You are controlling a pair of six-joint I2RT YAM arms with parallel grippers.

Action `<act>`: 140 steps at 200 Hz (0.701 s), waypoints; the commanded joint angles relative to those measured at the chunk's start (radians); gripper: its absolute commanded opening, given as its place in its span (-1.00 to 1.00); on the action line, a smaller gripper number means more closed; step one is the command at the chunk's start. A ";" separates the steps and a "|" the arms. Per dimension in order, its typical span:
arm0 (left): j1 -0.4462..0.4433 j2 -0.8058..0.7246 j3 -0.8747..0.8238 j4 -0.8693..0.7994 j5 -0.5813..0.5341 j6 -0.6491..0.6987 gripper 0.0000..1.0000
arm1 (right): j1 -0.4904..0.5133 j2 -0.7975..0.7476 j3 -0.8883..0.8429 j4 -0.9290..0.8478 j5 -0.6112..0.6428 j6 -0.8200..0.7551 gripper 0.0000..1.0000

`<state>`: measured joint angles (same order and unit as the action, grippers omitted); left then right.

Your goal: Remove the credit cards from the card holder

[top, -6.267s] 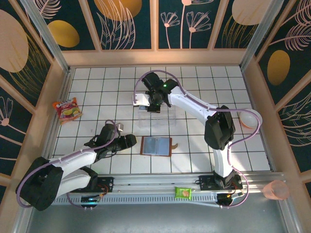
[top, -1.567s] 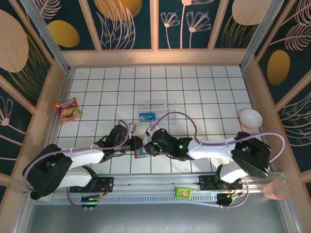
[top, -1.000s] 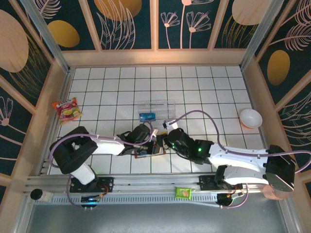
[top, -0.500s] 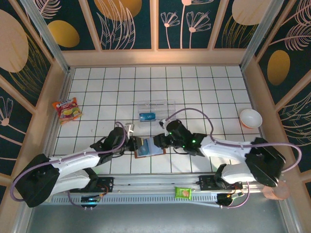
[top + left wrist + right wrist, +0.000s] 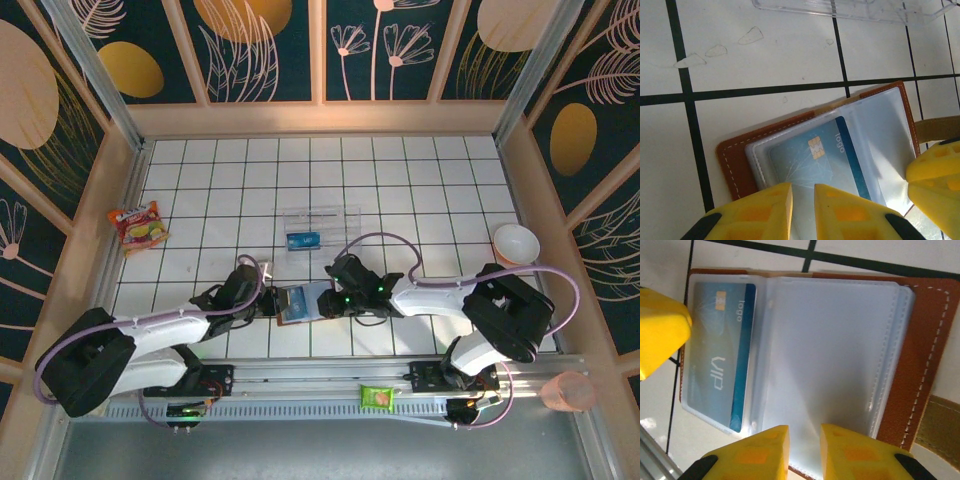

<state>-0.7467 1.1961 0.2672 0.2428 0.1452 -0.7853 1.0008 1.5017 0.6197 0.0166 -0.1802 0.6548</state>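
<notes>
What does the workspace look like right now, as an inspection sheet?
surface: white tiled table.
job's things: card holder open flat, one credit card in its clear sleeve; blue card in clear box.
clutter: snack packet, bowl, green packet, pink cup.
grippers: left gripper and right gripper at the holder's opposite sides, jaws nearly closed; grip unclear.
cables: lilac cable looped along each arm.
surroundings: floral wall panels, wooden frame.

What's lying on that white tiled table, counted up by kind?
Blue cards: 2
Brown wallet: 1
Clear box: 1
Snack packet: 1
White bowl: 1
Total: 6
</notes>
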 commanded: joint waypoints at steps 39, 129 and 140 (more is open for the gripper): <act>0.005 0.004 -0.015 0.015 -0.009 0.030 -0.65 | 0.021 -0.030 0.125 0.002 -0.075 -0.048 -0.38; 0.004 0.006 -0.035 0.034 -0.001 0.032 -0.67 | -0.063 0.151 0.164 0.064 -0.226 0.035 -0.38; 0.004 0.008 -0.038 0.039 -0.001 0.033 -0.67 | -0.067 0.161 0.163 0.068 -0.228 0.042 -0.39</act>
<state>-0.7460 1.1961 0.2493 0.2737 0.1452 -0.7700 0.9463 1.6417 0.7570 0.0685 -0.3763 0.6662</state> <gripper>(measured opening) 0.164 0.307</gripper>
